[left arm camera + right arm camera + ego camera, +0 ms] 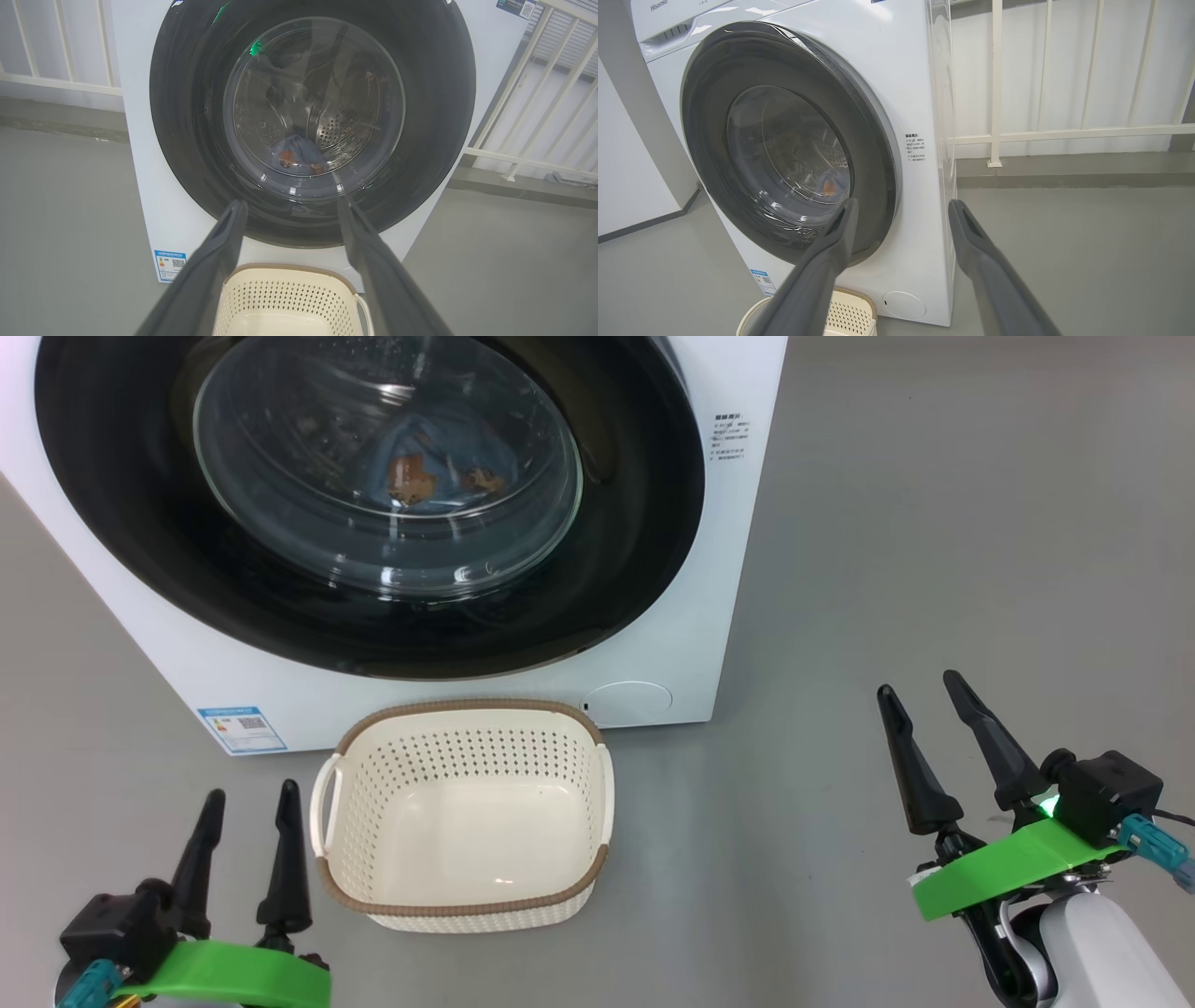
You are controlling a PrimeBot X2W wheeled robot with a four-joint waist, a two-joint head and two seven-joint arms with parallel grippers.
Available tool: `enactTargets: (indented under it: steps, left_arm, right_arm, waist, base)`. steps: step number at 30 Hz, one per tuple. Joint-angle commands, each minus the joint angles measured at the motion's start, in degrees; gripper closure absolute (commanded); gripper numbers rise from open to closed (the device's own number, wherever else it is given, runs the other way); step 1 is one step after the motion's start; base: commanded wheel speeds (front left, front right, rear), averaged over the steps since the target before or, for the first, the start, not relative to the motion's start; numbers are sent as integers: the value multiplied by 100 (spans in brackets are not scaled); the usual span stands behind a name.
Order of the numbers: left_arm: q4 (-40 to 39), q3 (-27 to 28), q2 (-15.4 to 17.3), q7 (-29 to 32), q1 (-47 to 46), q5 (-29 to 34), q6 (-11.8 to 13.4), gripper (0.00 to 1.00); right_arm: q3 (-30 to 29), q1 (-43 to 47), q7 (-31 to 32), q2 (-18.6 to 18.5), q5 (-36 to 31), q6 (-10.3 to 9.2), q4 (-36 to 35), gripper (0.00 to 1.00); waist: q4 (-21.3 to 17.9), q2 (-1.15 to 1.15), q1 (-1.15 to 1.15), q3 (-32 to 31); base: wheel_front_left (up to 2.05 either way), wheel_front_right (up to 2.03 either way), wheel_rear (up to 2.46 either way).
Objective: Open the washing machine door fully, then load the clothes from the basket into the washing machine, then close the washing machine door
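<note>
The white washing machine [738, 523] stands ahead with its round black door [644, 541] shut flat against the front. Through the glass bowl I see light blue clothes [448, 462] with orange patches lying in the drum, also clothes [296, 156] in the left wrist view. The cream basket [464, 817] sits on the floor before the machine with nothing in it. My left gripper [250, 798] is open at the lower left, just left of the basket. My right gripper [920, 689] is open at the lower right, well clear of the machine. Both hold nothing.
Grey floor [934, 569] spreads to the right of the machine. A white railing [1041, 135] runs behind and beside it. A blue label sticker [241, 729] and a round cap [627, 702] mark the machine's lower front.
</note>
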Motion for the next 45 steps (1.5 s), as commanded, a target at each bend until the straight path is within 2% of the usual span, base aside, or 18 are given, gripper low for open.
enactTargets:
  steps: [1, 2, 3, 4, 7, 12, 17, 45]
  left_arm:
    - [-100, 212, 108, -36, -155, 31, 8, 0]
    - [-95, 211, 107, -36, -152, 23, 8, 0]
    - [-132, 222, 116, -36, -160, 44, 9, 100]
    - [29, 4, -8, 2, 3, 1, 0, 100]
    - [236, -18, -116, 26, 101, -57, 0, 100]
    - [243, 19, -122, 114, 95, -340, 0, 100]
    - [256, 52, -128, 197, 83, -621, 6, 100]
    - [335, 238, -162, 649, 15, -2144, 7, 100]
  right_arm:
    - [109, -30, -26, -14, 30, -12, -120, 0]
    - [113, -29, -26, -13, 30, -12, -118, 0]
    - [115, -26, -26, -12, 31, -12, -117, 100]
    - [10, 5, 0, 11, 0, 0, 45, 100]
    - [31, 161, 17, 94, 57, 0, 261, 100]
    - [-12, 191, 93, 116, 350, -1, 253, 100]
    - [-54, 210, 169, 136, 640, -1, 259, 100]
    - [-287, 323, 581, 258, 2202, -4, 266, 100]
  waist:
    - [-1, 0, 0, -2]
    - [-3, 0, 0, -6]
    - [-5, 0, 0, -6]
    - [-3, 0, 0, -6]
    - [-1, 0, 0, -7]
    - [13, 0, 9, -34]
    - [26, 0, 1, -43]
    - [96, 0, 1, -128]
  base:
    - [0, 0, 0]
    - [0, 0, 0]
    - [0, 0, 0]
    - [0, 0, 0]
    - [0, 0, 0]
    - [0, 0, 0]
    - [0, 0, 0]
    - [0, 0, 0]
